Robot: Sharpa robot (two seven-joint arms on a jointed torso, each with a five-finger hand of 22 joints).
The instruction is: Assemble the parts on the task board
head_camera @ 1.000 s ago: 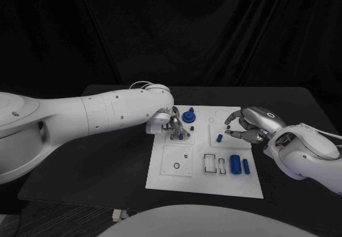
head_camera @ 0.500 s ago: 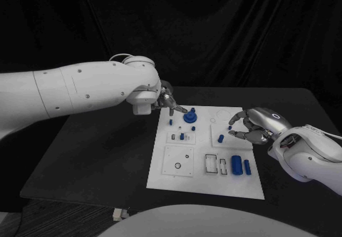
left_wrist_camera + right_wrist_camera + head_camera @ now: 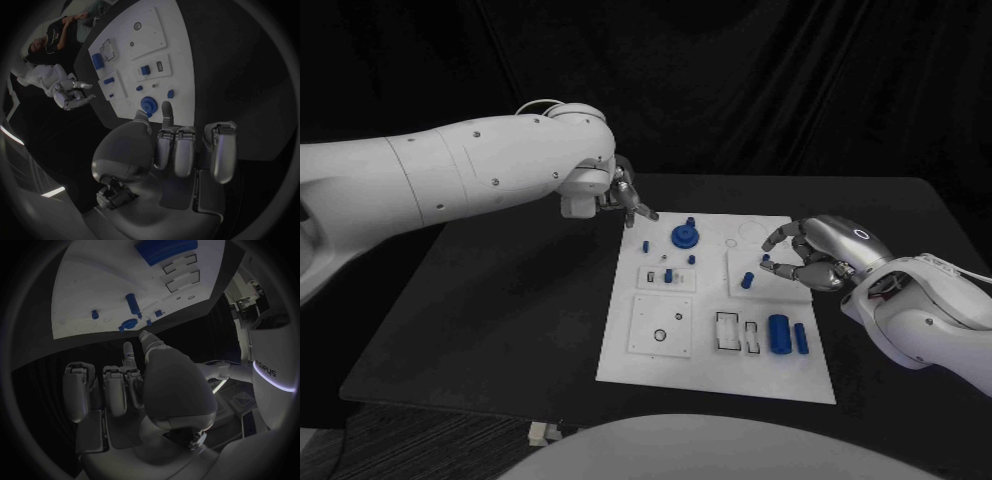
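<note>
Head view: left hand (image 3: 620, 195) hangs off the task board (image 3: 718, 352) far-left corner, holding nothing; the round blue part (image 3: 684, 237) lies just right of its fingertips, nearer it than the right hand (image 3: 808, 255), whose curled fingers hover over the board's right edge.

Left wrist view: fingers (image 3: 176, 150) loosely curled, empty, with the round part just beyond them.

Right wrist view: fingers (image 3: 115, 390) curled, nothing held.

The task board (image 3: 715, 375) is white, lying on a black table (image 3: 502, 330). On the board, the parts are blue: a round knob (image 3: 684, 237) near its far edge, small pegs (image 3: 746, 281) mid-board, and 2 bars (image 3: 777, 333) by its right edge. Both arms are white; the left hand (image 3: 620, 197) and right hand (image 3: 805, 257) are silver. The backdrop is black.
</note>
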